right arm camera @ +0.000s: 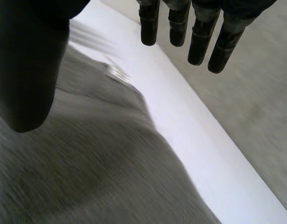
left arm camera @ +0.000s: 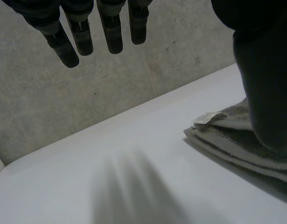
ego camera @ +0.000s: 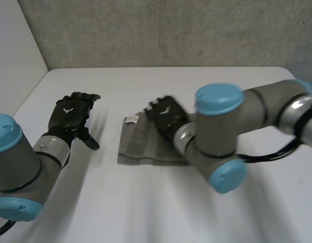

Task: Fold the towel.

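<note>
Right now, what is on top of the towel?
The open right hand is over the towel. The hand is not touching it.

In the head view the towel (ego camera: pixel 138 147) lies on the surface (ego camera: pixel 146 212) just left of centre frame. The right robot hand (ego camera: pixel 165 117) is over the towel's right part, reaching in from the right. The left robot hand (ego camera: pixel 71 115) is at middle left, apart from the towel. A wall (ego camera: pixel 171 30) stands behind the surface.
</note>
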`<state>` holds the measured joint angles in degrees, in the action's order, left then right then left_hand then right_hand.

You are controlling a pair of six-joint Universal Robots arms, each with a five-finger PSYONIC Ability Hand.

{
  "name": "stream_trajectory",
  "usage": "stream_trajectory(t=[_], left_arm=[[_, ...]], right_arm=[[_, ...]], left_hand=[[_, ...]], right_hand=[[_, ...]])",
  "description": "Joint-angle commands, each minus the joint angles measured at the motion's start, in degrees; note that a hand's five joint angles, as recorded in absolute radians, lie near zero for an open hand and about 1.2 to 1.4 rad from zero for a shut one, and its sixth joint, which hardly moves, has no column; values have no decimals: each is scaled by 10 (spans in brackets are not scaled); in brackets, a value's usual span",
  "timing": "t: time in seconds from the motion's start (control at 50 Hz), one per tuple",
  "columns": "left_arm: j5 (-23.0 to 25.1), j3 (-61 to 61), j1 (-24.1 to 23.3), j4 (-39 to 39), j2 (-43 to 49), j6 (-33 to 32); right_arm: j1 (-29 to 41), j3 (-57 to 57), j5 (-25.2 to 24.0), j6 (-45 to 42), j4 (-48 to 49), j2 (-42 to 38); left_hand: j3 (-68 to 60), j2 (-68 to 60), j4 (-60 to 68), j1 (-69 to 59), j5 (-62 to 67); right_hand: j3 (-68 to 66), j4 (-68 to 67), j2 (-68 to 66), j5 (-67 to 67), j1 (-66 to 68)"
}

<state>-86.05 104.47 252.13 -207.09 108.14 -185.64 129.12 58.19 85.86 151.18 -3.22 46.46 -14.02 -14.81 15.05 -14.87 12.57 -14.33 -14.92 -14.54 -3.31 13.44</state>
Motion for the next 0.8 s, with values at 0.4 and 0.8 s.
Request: stream_trajectory(t=[0.4,0.8], left_arm=[[-3,-18,-92,-45,41,-54],[-8,-15,-87,-42,6,-48]], right_arm=[[-219,349,-82,56,143,126],[-332,423,-89,-190,75,244]], left_hand=[[35,43,-45,43,-120],[40,48,-50,48,-125]], right_hand=[[-575,-570,-573,-586,584],[-657,-651,-655,-667,666]])
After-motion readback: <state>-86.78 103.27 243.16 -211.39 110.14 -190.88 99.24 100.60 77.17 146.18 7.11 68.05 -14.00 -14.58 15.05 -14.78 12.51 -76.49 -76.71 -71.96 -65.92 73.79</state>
